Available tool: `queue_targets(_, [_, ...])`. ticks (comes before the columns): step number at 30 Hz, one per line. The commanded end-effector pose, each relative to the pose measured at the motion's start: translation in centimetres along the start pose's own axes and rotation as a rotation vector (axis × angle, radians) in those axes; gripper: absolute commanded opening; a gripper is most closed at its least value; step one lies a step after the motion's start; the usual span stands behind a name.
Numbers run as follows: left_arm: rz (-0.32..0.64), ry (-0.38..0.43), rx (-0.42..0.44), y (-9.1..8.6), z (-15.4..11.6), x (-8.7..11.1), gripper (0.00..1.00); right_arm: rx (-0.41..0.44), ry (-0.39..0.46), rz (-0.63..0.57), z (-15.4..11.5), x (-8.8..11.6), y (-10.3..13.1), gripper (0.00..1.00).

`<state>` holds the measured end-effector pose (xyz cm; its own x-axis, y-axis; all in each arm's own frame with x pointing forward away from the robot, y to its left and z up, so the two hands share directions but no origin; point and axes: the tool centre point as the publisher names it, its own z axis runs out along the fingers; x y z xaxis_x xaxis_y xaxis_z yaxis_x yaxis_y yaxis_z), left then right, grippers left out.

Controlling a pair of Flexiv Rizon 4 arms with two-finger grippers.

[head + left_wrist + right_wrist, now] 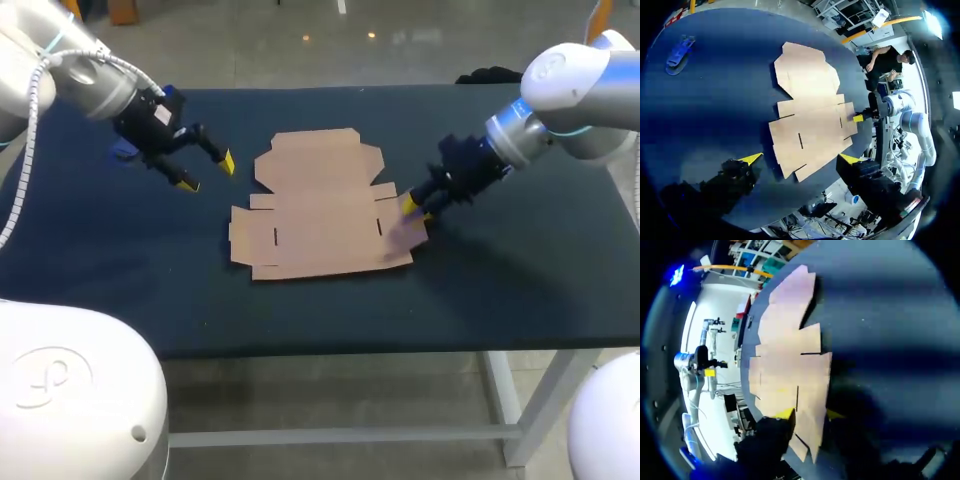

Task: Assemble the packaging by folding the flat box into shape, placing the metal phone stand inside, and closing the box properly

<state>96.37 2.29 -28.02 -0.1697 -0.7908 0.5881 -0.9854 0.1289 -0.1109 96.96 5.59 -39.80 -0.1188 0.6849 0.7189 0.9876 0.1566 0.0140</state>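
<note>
Well left of the flat box (320, 205), a small blue item (677, 54), probably the phone stand, lies on the dark surface (500, 280). Nearer the box's left edge the left tool (208, 173) hangs clear of the cardboard, spread apart and holding nothing. The box lies wholly flat, no panel raised, so folding looks barely begun. At the box's right flap (398, 238) sits the right tool (418, 208), straddling the flap's edge; whether it is clamped I cannot tell. The next move likely calls for lifting that flap along its crease while the left tool pins the box's left side.
</note>
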Motion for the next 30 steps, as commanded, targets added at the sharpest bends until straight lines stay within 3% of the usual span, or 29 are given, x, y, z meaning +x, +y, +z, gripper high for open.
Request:
queue_targets(1, [0.000, -0.001, -0.006, -0.1, -0.1, -0.1, 1.00, 0.028, -0.016, 0.004, -0.4, 0.1, 0.2, 0.94])
queue_targets(5, [-0.001, -0.001, -0.007, -0.2, 0.0, -0.1, 1.00, 0.048, -0.027, -0.004, -1.1, 0.0, 0.4, 1.00])
queue_targets(13, [-0.003, 0.003, -0.011, -0.6, 0.3, -0.1, 1.00, 0.154, -0.049, -0.043, -2.1, -0.3, 1.0, 0.98])
queue_targets(15, [-0.002, 0.003, -0.013, -0.7, 0.3, 0.0, 1.00, 0.179, -0.047, -0.049, -2.1, -0.5, 1.2, 0.88])
queue_targets(17, [-0.002, 0.002, -0.015, -0.9, 0.4, 0.1, 1.00, 0.214, -0.042, -0.052, -2.1, -0.8, 1.4, 0.65])
queue_targets(19, [-0.002, 0.001, -0.017, -1.0, 0.5, 0.2, 1.00, 0.239, -0.038, -0.054, -1.9, -0.9, 1.7, 0.54])
queue_targets(27, [-0.005, -0.002, -0.018, -1.2, 0.5, 0.3, 1.00, 0.331, -0.047, -0.071, -0.3, -1.1, 1.7, 0.45])
queue_targets(29, [-0.007, -0.004, -0.018, -1.2, 0.5, 0.3, 1.00, 0.335, -0.044, -0.071, -0.1, -1.1, 1.7, 0.24])
queue_targets(30, [-0.007, -0.004, -0.018, -1.2, 0.5, 0.3, 1.00, 0.335, -0.044, -0.071, -0.1, -1.1, 1.7, 0.24])
